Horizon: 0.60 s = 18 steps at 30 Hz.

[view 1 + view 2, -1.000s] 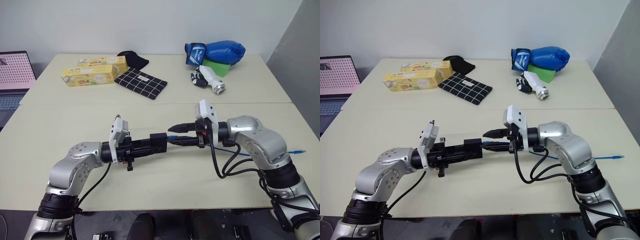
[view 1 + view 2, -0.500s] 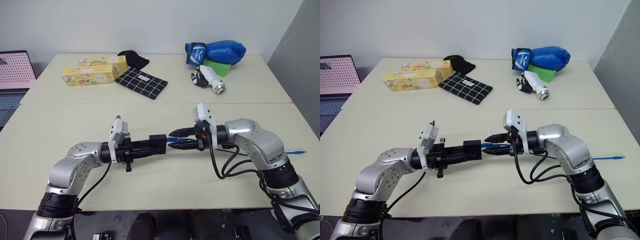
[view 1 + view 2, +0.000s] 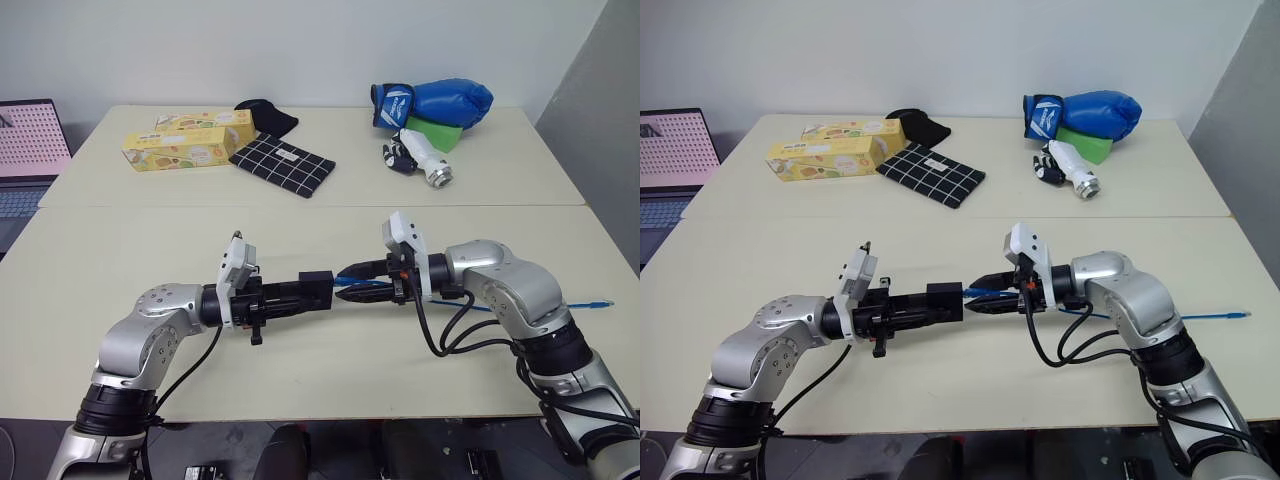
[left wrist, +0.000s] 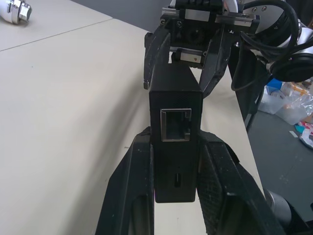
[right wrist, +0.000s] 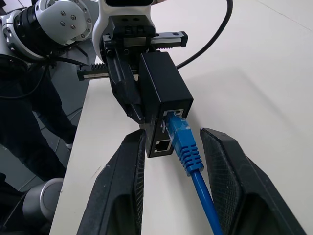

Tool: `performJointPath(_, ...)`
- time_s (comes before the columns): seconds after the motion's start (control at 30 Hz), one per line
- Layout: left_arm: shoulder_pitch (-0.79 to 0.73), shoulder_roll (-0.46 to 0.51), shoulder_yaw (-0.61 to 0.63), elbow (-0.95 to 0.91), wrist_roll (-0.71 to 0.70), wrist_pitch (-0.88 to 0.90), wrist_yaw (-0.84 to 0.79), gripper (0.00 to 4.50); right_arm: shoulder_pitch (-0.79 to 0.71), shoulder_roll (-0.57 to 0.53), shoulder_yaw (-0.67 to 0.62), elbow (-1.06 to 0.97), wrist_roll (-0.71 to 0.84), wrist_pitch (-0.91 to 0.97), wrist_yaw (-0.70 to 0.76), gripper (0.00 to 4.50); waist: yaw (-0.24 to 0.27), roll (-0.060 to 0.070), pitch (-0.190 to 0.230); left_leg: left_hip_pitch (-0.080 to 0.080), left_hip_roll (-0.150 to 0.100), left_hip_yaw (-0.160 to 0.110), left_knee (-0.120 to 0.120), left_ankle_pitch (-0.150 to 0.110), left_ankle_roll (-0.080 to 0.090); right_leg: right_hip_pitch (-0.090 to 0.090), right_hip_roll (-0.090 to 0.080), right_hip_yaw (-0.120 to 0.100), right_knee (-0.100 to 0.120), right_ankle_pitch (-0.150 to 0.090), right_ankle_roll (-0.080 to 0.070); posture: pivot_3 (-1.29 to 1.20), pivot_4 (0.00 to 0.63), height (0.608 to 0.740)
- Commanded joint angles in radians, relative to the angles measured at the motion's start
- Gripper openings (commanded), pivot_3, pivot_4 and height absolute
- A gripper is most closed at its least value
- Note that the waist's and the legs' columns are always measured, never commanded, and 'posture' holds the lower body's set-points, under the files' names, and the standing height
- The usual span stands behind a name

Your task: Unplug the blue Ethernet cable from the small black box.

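1. Presently, the left pincer [image 3: 300, 291] is clamped on the small black box [image 5: 164, 99], holding it level above the worktop [image 3: 330, 215] with its ports facing the other arm.
2. The blue Ethernet cable [image 5: 188, 152] is seated in the upper port of the box; its plug boot lies between the fingers [image 5: 230, 171] of the right pincer [image 5: 173, 169], which stand apart on either side and do not yet touch it.
3. From the plug the cable trails under the right arm and across the worktop, its free end [image 3: 598, 302] lying near the worktop's right edge.
4. Judged step: closing on the plug boot. The grip is best placed on the boot close to the port rather than on the thin cord, so that the pull acts on the plug.
5. The release tab probably needs pressing before the plug will slide; whether the fingers line up with it cannot be told.
6. The pull should run straight along the port axis, away from the box, while the left pincer keeps the box steady; a sideways tug risks twisting the box in its grip.
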State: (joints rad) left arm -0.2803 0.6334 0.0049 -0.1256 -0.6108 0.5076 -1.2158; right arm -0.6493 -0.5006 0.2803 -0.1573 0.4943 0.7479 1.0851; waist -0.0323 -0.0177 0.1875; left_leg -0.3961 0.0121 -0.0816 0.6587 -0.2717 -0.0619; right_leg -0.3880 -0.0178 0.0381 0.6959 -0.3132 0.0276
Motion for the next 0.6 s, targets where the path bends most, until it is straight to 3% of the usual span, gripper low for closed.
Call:
performJointPath(0.03,0.003,0.012,-0.002,-0.026,0.008,-0.028,-0.015,0.79,-0.025,-0.001,-0.015,-0.016,0.028,0.019,0.020,1.85,0.000,0.000,0.000,0.000,0.000,0.000,0.000,0.000,0.000,0.000,0.000,0.000,0.000,0.000,0.000,0.00,0.150,0.740)
performJointPath(0.6,0.018,0.010,-0.016,-0.038,0.023,-0.040,-0.024,0.79,-0.028,0.012,-0.015,-0.006,0.026,0.046,0.022,1.85,0.000,0.000,0.000,0.000,0.000,0.000,0.000,0.000,0.000,0.000,0.000,0.000,0.000,0.000,0.000,0.00,0.150,0.740)
